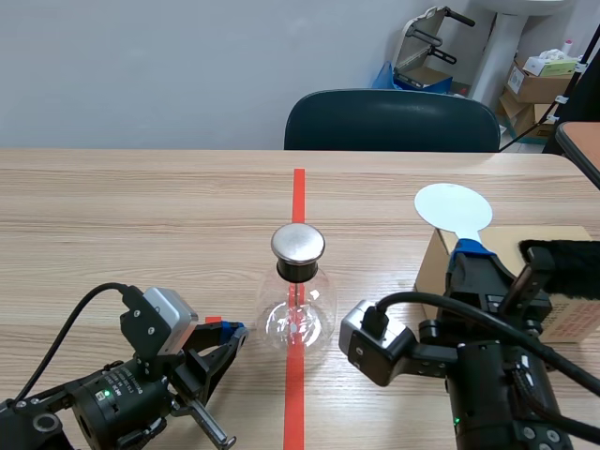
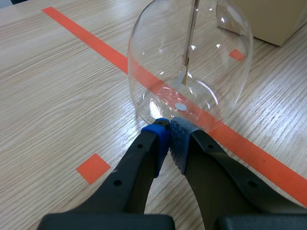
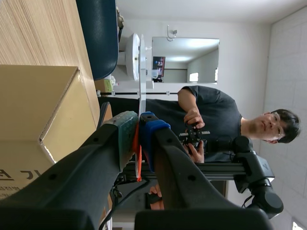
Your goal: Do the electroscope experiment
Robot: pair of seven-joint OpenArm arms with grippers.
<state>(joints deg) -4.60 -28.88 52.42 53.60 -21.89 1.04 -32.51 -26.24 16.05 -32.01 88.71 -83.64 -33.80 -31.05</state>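
Note:
The electroscope (image 1: 298, 314), a clear glass flask with a round metal cap (image 1: 298, 244), stands on the red tape line at the table's middle. In the left wrist view a thin rod with a foil leaf (image 2: 186, 67) hangs inside the flask (image 2: 158, 57). My left gripper (image 1: 234, 330) lies low just left of the flask, shut on nothing, its tips (image 2: 168, 136) at the glass base. My right gripper (image 1: 469, 251) is raised right of the flask, shut on the handle of a white disc paddle (image 1: 453, 208). The disc (image 3: 136, 57) stands face-on to the scene view beyond the gripper (image 3: 138, 132).
A cardboard box (image 1: 553, 309) sits at the right with a black furry piece (image 1: 562, 262) on top. A dark chair (image 1: 392, 120) stands behind the table. A person (image 3: 211, 115) shows in the right wrist view, beyond the box (image 3: 33, 110).

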